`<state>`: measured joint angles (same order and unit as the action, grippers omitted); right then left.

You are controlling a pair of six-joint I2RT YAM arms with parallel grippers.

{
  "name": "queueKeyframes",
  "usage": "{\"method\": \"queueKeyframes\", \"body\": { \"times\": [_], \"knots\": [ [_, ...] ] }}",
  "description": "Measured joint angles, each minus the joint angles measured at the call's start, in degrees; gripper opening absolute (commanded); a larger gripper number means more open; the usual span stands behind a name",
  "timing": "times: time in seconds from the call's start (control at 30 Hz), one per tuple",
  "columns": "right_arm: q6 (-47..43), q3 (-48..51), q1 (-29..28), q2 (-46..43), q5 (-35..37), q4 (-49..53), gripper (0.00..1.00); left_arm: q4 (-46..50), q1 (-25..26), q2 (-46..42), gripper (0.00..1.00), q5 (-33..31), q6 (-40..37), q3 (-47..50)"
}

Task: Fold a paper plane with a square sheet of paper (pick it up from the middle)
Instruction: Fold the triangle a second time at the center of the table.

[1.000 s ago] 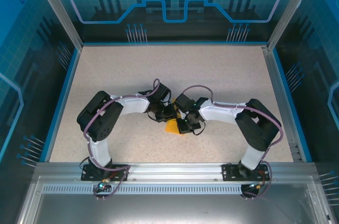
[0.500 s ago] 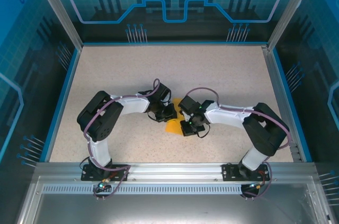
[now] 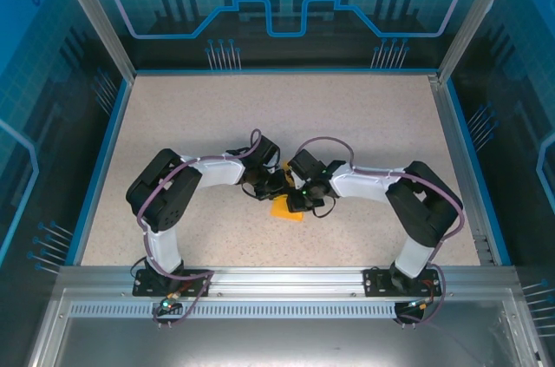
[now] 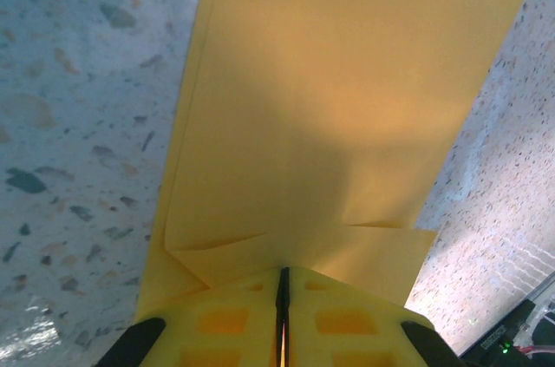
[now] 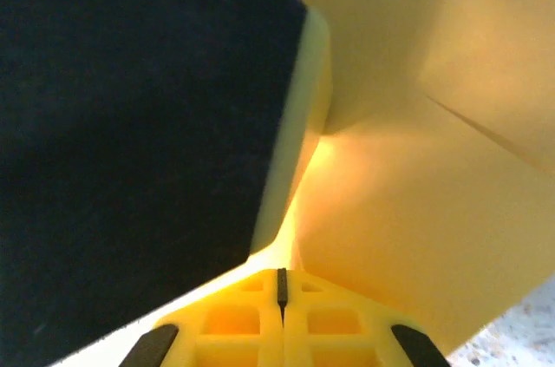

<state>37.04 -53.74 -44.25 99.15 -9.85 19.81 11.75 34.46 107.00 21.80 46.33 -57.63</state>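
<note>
The square sheet of paper (image 3: 287,208), orange-yellow and folded into layers, lies on the speckled table between the two arms. In the left wrist view the paper (image 4: 347,107) runs away from my left gripper (image 4: 282,276), whose yellow fingers are shut on its near edge, with creased flaps just ahead of the tips. My left gripper (image 3: 276,185) and right gripper (image 3: 299,202) meet over the sheet. My right gripper (image 5: 281,276) is shut, its tips against the raised paper (image 5: 434,211), with nothing visible between them. A dark gripper body (image 5: 130,124) with a yellow finger stands close on the left.
The speckled table (image 3: 173,124) is bounded by a blue rim (image 3: 104,159) and glass walls. The aluminium rail (image 3: 277,276) carrying the arm bases runs along the near edge. Both arms' elbows bend outward to either side of the paper.
My right gripper swung out to the right and down over the paper, then came back left against the left gripper. The left gripper stayed put. Less of the sheet shows now.
</note>
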Motion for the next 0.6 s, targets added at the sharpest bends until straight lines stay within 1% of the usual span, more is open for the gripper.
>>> {"method": "queueKeyframes", "body": {
  "times": [0.23,0.6],
  "knots": [
    [0.20,1.70,0.28,-0.13,-0.04,-2.10,0.04,0.00,0.00,0.02,0.11,0.04,0.33,0.00],
    [-2.51,9.77,2.54,-5.60,-2.54,-6.47,0.04,0.04,0.07,0.55,0.11,0.52,0.31,-0.44]
  ]
}}
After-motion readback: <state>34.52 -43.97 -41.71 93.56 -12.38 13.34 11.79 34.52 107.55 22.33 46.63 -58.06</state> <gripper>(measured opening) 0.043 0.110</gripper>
